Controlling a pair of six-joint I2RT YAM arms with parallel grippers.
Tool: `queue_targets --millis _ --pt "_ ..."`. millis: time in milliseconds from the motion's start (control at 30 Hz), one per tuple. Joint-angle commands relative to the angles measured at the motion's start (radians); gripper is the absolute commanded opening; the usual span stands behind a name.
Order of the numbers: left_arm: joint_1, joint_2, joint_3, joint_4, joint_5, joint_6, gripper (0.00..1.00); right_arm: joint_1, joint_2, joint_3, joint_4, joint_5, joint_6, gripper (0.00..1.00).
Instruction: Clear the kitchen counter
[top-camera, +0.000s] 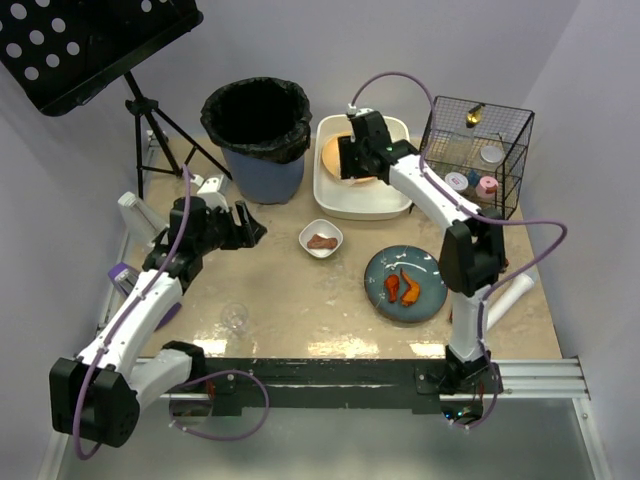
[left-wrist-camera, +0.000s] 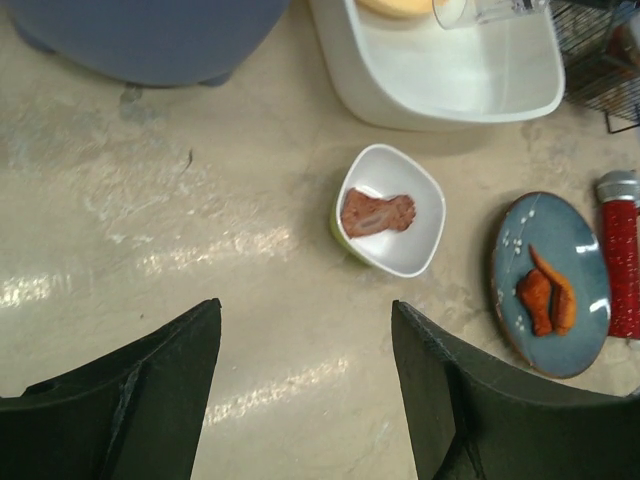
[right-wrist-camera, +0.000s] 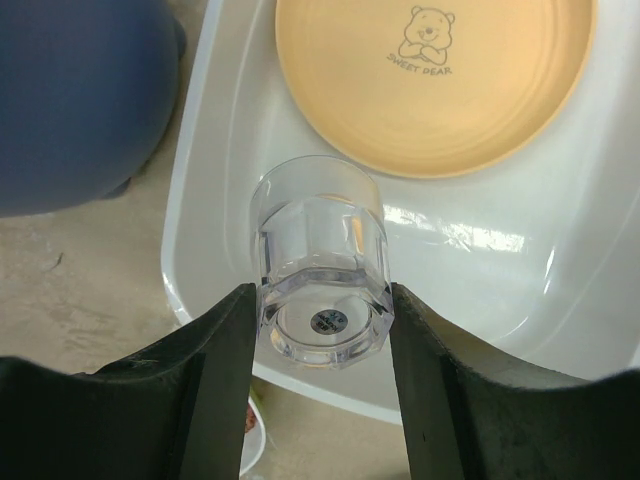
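Clamping a clear glass tumbler (right-wrist-camera: 320, 240) in the right gripper (right-wrist-camera: 322, 300) over the white plastic tub (right-wrist-camera: 220, 150) for stowing, with left gripper (left-wrist-camera: 305, 315) spread empty above the beige table (left-wrist-camera: 150, 200).

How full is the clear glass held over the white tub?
Empty: the glass between the right fingers is see-through from base to rim, no liquid showing.

The kitchen counter (top-camera: 285, 295) is a large, flat, rectangular tabletop. It is beige with a mottled, stone-like pattern, and its slight gloss throws back pale streaks of light. It lies level across the middle of the overhead view, with its dark front edge running along the near side. The left wrist view shows faint smudges and one small dark mark on its surface.
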Motion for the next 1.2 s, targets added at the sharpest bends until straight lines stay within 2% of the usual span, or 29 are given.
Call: queue_targets --millis 0,233,767,1000,1167 --pt "-0.004 -0.037 0.058 -0.094 -0.073 0.073 0.73 0.010 0.067 0.185 -0.135 0.050 -0.030 0.00" --pt "-0.004 -0.040 0.072 -0.148 -0.119 0.098 0.73 0.010 0.197 0.328 -0.243 0.046 -0.053 0.00" --pt "-0.004 -0.037 0.071 -0.174 -0.120 0.109 0.73 0.011 0.297 0.331 -0.283 0.032 -0.074 0.16" --pt "-0.004 -0.030 0.066 -0.177 -0.106 0.107 0.73 0.012 0.332 0.331 -0.263 0.009 -0.082 0.33" --pt "-0.004 -0.025 0.066 -0.177 -0.103 0.109 0.73 0.013 0.348 0.328 -0.252 0.009 -0.088 0.53"
